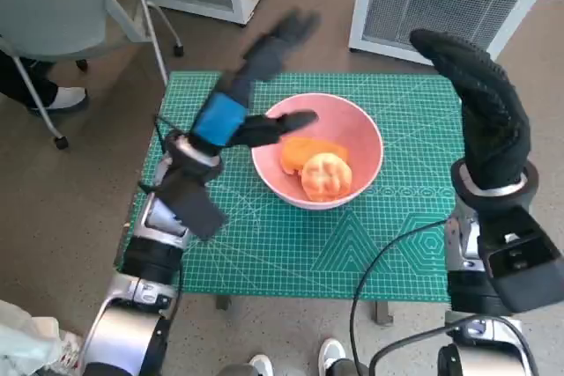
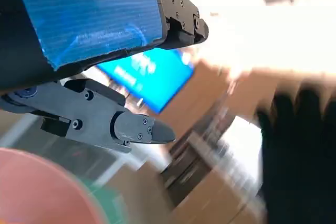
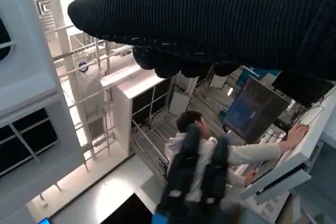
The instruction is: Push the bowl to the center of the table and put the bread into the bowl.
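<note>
Now the pink bowl (image 1: 317, 149) sits on the green mat (image 1: 300, 244) that covers the table (image 1: 382, 311), close to the middle. Two pieces of bread lie inside it. One is a round pale bun (image 1: 326, 175) at the near side of the bowl. The other is an orange piece (image 1: 304, 152) just behind it, and the two are touching.

The left hand (image 1: 251, 99) is up in the air over the left side of the bowl. It holds nothing. Its fingers are spread apart, with some pointing up and away and one black finger (image 1: 286, 123) reaching over the bowl's rim. It looks blurry. In the left wrist view a bit of the pink bowl shows under the black fingers (image 2: 137, 129).

The right hand (image 1: 480, 107) in its black glove is lifted high over the right edge of the table, well apart from the bowl. Its fingers are straight and it holds nothing.

A person (image 3: 202, 166) sits at a desk in the right wrist view. A grey chair (image 1: 62, 15) stands on the floor beyond the table's left corner.
</note>
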You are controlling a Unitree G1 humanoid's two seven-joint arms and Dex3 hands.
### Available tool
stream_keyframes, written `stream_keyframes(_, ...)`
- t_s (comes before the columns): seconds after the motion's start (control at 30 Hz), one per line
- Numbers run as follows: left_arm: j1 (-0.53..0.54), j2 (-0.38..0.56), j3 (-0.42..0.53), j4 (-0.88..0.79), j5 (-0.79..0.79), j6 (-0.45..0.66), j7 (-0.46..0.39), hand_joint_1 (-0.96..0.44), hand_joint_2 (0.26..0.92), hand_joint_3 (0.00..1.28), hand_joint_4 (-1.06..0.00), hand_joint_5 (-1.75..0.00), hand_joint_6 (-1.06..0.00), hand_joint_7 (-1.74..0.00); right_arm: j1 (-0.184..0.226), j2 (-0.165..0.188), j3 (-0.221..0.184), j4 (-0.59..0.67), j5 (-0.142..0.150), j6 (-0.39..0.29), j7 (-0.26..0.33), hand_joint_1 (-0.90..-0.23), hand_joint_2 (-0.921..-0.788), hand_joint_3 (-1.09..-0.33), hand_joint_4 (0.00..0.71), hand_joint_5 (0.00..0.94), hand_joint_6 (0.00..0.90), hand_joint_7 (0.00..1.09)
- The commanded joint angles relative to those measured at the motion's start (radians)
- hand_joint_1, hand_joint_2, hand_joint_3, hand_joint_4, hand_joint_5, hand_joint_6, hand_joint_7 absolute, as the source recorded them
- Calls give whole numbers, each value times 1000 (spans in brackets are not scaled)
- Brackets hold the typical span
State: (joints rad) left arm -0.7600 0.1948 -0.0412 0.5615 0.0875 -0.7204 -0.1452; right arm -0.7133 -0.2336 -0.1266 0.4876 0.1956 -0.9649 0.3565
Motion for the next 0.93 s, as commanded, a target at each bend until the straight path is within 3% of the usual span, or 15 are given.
stream_keyframes(0.03,29,-28,37,-63,-85,-13,1,-422,921,308,-218,-32,-265,-21,-12,-8,2,-12,21,42,8,-580,-921,-730,238,0,157,360)
stream_keyframes(0.43,72,-46,76,-173,-273,49,-94,-434,921,358,-235,-17,-280,-28,-53,6,7,-39,65,126,24,-585,-921,-730,236,0,164,355)
stream_keyframes(0.93,91,-84,94,-256,-381,112,-183,-410,921,290,-266,-17,-337,-50,-82,38,17,-80,23,175,-11,-558,-921,-735,254,7,180,347)
